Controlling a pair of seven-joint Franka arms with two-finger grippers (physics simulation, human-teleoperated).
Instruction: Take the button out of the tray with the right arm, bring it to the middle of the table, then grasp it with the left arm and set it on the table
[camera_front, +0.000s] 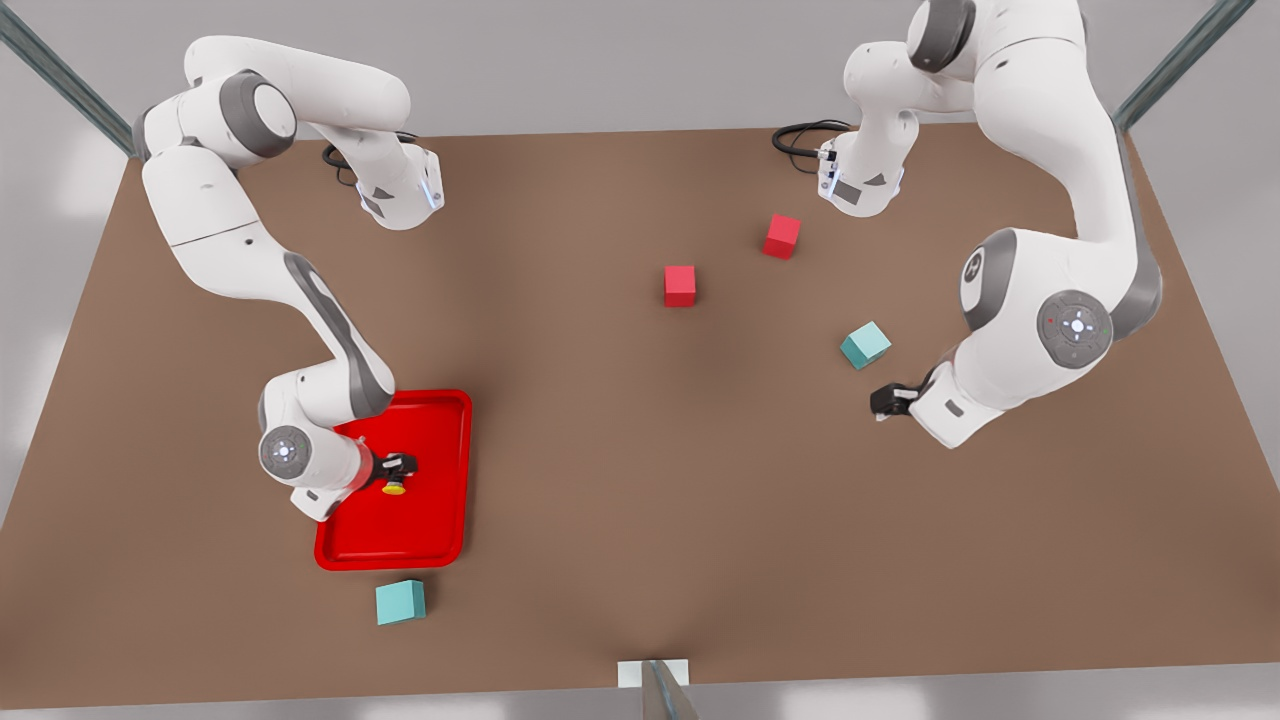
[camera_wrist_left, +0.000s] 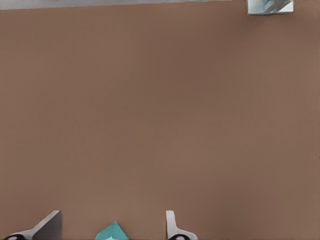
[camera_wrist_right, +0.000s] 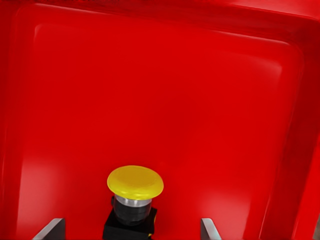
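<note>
**Right gripper spread over the button in the tray**

While the left arm waits at the front view's right, the right gripper (camera_front: 398, 468) sits low inside the tray (camera_front: 440, 410), in the lower left of the front view. Its fingers are spread wide, and the right wrist view shows a fingertip (camera_wrist_right: 50, 229) at each lower corner with the button (camera_wrist_right: 134, 200) lying between them, touched by neither. The button (camera_front: 394, 487) lies on its side on the tray floor (camera_wrist_right: 160, 100), its yellow cap beside a dark boxy body.

The left gripper (camera_front: 884, 403) hangs above the table (camera_front: 600, 420) at the right of the front view, just below a teal cube (camera_front: 865, 344). Its fingers are parted and hold nothing; in the left wrist view one fingertip (camera_wrist_left: 47, 225) shows near the lower left, and a corner of the teal cube (camera_wrist_left: 113, 232) peeks up between the pair.

The front view alone takes in two red cubes (camera_front: 679, 285) near the upper middle and a second teal cube (camera_front: 400, 602) just below the tray. The right wrist view adds the cap's rounded rim and the metal collar beneath it.
</note>
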